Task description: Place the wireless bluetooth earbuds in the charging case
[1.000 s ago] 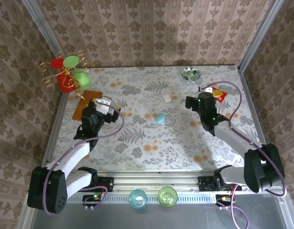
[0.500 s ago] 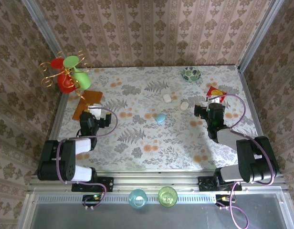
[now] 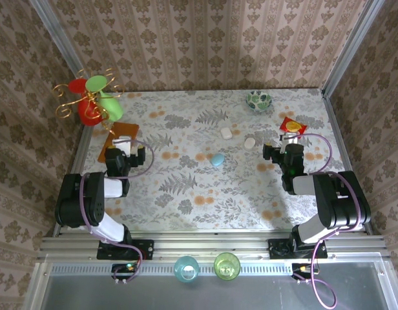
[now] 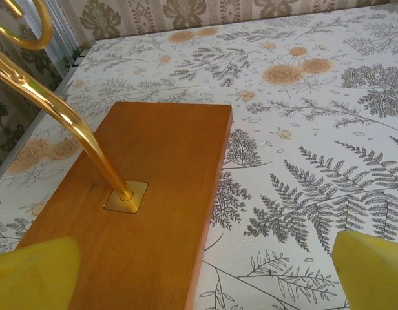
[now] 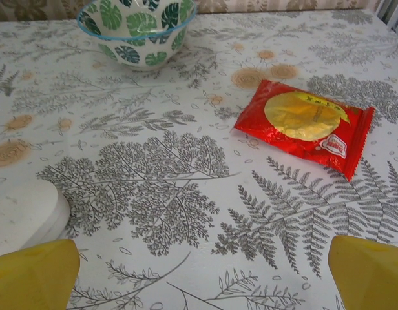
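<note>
Your worktop (image 3: 186,194) carries a busy fern-and-flower print, and that is the first hazard: small pale parts are easily lost against it. Both arms sit folded back at the sides.

The left end effector (image 4: 202,274) stands wide open with nothing between its fingers. It looks over the wooden base (image 4: 134,206) of the gold stand (image 4: 89,142), so a careless swing outward could catch that stand.

The right end effector (image 5: 202,271) is equally spread and empty. It faces the patterned bowl (image 5: 137,29) and the red packet (image 5: 302,126), with a white pebble (image 5: 24,213) just ahead of one finger. That one and the second white pebble (image 3: 226,133) are your likeliest mistake: either could be grabbed in place of an earbud.

The charging case (image 3: 217,159) lies mid-worktop between the arms, near both pebbles but touching neither. Its long axis seems to run diagonally, near-left to far-right. I cannot tell which end holds the hinge. The earbuds are too small to pick out from above.
</note>
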`<state>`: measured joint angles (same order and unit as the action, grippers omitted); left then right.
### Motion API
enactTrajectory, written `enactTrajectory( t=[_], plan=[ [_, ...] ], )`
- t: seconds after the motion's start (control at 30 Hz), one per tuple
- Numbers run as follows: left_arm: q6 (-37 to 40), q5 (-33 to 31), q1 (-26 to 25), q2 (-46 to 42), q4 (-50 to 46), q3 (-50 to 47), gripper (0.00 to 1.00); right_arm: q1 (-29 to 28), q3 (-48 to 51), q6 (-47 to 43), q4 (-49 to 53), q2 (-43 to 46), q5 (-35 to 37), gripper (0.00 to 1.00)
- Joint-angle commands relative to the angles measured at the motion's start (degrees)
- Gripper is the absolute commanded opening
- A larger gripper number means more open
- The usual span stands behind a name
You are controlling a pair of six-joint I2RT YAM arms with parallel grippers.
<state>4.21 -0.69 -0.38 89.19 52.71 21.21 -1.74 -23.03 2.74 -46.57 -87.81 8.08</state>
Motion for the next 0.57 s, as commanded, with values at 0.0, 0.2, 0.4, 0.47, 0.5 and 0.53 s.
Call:
enactTrajectory(
  t=[0.0, 0.2, 0.4, 0.47, 0.5, 0.53],
  plan=[
    [0.0, 0.2, -0.7, -0.2, -0.6, 1.4, 1.00, 0.2, -0.2, -0.1, -2.8, -0.1, -0.9, 1.00],
    [0.4, -0.4, -1.4, -0.1, -0.6, 1.4, 1.00, 0.2, -0.2, -0.1, -2.8, -0.1, -0.9, 1.00],
    [-0.2, 1.0, -0.5, 0.0, -1.3, 1.7, 1.00, 0.2, -0.2, -0.1, -2.8, 0.0, -0.9, 1.00],
    [-0.2, 1.0, -0.5, 0.0, -1.3, 1.7, 1.00, 0.2, -0.1, -0.1, -2.9, 0.0, -0.9, 1.00],
    [-0.2, 1.1, -0.5, 0.0, -1.2, 1.7, 1.00, 0.2, 0.0, -0.2, -3.0, 0.1, -0.8, 1.00],
    [-0.2, 1.1, -0.5, -0.1, -1.1, 1.6, 1.00, 0.2, 0.6, -0.2, -3.9, 0.2, -0.9, 1.00]
  ],
)
